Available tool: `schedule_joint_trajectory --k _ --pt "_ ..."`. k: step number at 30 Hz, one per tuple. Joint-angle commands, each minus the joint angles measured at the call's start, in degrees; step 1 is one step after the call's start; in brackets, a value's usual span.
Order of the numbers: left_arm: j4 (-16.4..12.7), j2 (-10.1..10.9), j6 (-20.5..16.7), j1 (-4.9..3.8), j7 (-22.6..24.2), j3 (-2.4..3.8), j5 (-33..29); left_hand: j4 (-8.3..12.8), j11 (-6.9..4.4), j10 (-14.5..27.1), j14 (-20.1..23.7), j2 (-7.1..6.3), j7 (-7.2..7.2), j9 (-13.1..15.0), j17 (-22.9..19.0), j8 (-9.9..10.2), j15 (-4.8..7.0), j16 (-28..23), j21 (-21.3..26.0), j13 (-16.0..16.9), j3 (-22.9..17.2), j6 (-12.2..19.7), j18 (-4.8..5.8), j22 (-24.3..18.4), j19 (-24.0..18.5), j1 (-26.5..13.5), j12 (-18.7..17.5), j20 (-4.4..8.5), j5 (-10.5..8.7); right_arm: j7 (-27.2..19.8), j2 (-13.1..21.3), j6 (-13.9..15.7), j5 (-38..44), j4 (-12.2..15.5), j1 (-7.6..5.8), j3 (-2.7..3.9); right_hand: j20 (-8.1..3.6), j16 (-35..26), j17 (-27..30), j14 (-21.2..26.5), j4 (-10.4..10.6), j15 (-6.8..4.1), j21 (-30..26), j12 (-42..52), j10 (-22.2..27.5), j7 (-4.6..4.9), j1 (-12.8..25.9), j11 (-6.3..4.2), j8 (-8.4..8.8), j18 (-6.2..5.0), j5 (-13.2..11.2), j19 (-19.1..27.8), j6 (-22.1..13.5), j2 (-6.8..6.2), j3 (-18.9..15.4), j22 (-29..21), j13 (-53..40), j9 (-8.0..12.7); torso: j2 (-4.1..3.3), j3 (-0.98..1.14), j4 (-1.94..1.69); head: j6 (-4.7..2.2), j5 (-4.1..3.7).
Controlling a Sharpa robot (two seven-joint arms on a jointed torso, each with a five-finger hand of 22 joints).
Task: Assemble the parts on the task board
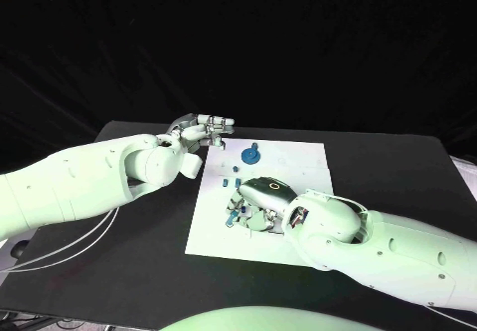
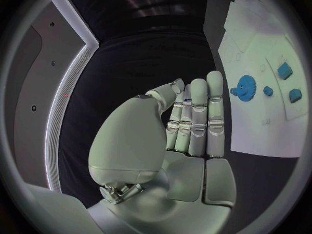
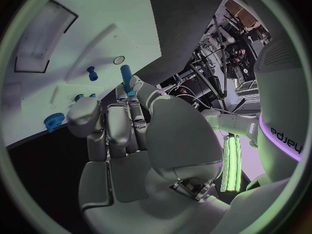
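Note:
The white task board lies mid-table. On it a blue gear stands near the far edge, with small blue parts just in front of it. My right hand hovers over the board's near left part and pinches a blue peg at its fingertips. Another small blue peg and the gear lie on the board beyond those fingers. My left hand hangs at the board's far left corner, fingers side by side, holding nothing.
A rectangular recess and a small round hole show in the board. More blue pieces lie under my right hand. Black table surrounds the board.

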State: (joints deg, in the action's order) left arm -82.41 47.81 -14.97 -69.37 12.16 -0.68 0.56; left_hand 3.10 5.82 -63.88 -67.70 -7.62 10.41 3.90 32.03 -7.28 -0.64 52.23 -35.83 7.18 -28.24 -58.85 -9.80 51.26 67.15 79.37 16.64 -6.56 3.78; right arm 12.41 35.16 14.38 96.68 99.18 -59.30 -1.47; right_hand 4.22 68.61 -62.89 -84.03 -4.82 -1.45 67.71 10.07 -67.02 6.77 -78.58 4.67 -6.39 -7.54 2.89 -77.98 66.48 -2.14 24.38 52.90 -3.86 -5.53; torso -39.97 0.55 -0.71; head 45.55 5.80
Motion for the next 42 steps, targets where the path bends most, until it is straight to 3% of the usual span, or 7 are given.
schedule_joint_trajectory --k 1,15,26,32,39,42 --pt "0.00 -0.15 1.17 -0.02 0.32 0.04 0.16 -0.04 -0.01 0.45 0.28 0.64 -0.01 -0.03 -0.06 -0.14 -0.26 -0.19 0.37 0.06 0.40 0.47 -0.65 -0.09 0.30 -0.07 0.15 0.03 0.12 -1.04 -0.47 -1.56 1.05 -0.87 0.32 -0.06 0.02 0.31 -0.03 -1.72 0.00 -0.17 0.24 -0.20 -1.68 0.34 0.16 -1.41 -0.15 0.78 0.23 -0.22 0.03 0.31 0.43 0.00 -0.05 -0.05 0.02 0.06 -0.04 0.17 0.18" --pt "0.07 -0.17 1.30 0.01 0.22 0.04 0.16 -0.04 -0.01 0.45 0.28 0.64 -0.01 -0.03 -0.06 -0.14 -0.26 -0.19 0.37 0.06 0.40 0.47 -0.65 -0.09 0.30 -0.07 0.15 0.03 0.12 1.75 -1.74 -1.32 3.19 -2.42 0.74 -0.24 0.03 0.48 -0.23 -1.76 -0.01 -0.15 0.34 -0.27 -1.68 0.38 0.18 -1.38 -0.13 0.82 0.23 -0.27 0.00 0.32 0.48 0.17 -0.06 -0.05 0.03 0.05 0.03 0.32 0.26" --pt "0.02 -0.12 1.29 0.01 0.17 0.04 0.16 -0.05 0.00 0.50 0.30 0.68 -0.01 -0.02 -0.10 -0.18 -0.27 -0.18 0.42 0.08 0.45 0.48 -0.65 -0.12 0.31 -0.09 0.26 0.02 0.12 3.39 -2.66 -2.60 4.37 -3.56 0.95 -0.60 0.04 0.47 -0.22 -1.76 -0.01 -0.14 0.30 -0.30 -1.69 0.39 0.20 -1.37 -0.12 0.81 0.23 -0.24 -0.01 0.31 0.50 0.09 -0.06 -0.05 0.03 0.06 -0.02 0.47 0.33" --pt "0.02 -0.11 1.24 0.01 0.19 0.04 0.16 -0.05 0.00 0.50 0.30 0.68 -0.01 -0.02 -0.10 -0.18 -0.27 -0.18 0.42 0.08 0.45 0.48 -0.65 -0.12 0.31 -0.09 0.26 0.02 0.12 3.73 -3.31 -4.84 5.52 -3.74 1.03 -0.79 0.06 0.45 -0.17 -1.75 -0.04 -0.13 0.27 -0.37 -1.67 0.40 0.23 -1.35 -0.09 0.80 0.22 -0.22 -0.05 0.25 0.52 0.04 -0.07 -0.05 0.07 0.05 0.03 0.47 0.31" --pt "0.01 -0.13 1.23 0.01 0.21 0.04 0.16 -0.05 0.00 0.50 0.30 0.68 -0.01 -0.02 -0.10 -0.18 -0.27 -0.18 0.42 0.08 0.45 0.48 -0.65 -0.12 0.31 -0.09 0.26 0.02 0.12 3.76 -4.31 -6.57 6.33 -4.22 1.06 -1.20 0.48 0.87 -0.50 -1.82 0.24 0.48 -0.41 -1.88 -0.16 1.03 1.63 -0.64 0.96 0.65 0.23 0.45 -1.68 -0.84 0.47 -1.04 0.09 0.32 0.00 0.07 -0.02 0.47 0.30" --pt "0.01 -0.11 1.19 0.01 0.20 0.04 0.16 -0.05 0.00 0.50 0.30 0.68 -0.01 -0.02 -0.10 -0.18 -0.27 -0.18 0.42 0.08 0.45 0.48 -0.65 -0.12 0.31 -0.09 0.26 0.02 0.12 3.27 -4.55 -5.88 5.87 -4.31 1.07 -1.35 1.12 -0.28 1.00 -1.19 0.95 1.50 -1.84 -3.57 2.77 2.25 3.76 0.48 2.70 0.34 0.55 1.60 -4.98 -2.90 -0.61 -3.20 0.28 1.13 0.01 0.05 -0.02 0.51 0.39"
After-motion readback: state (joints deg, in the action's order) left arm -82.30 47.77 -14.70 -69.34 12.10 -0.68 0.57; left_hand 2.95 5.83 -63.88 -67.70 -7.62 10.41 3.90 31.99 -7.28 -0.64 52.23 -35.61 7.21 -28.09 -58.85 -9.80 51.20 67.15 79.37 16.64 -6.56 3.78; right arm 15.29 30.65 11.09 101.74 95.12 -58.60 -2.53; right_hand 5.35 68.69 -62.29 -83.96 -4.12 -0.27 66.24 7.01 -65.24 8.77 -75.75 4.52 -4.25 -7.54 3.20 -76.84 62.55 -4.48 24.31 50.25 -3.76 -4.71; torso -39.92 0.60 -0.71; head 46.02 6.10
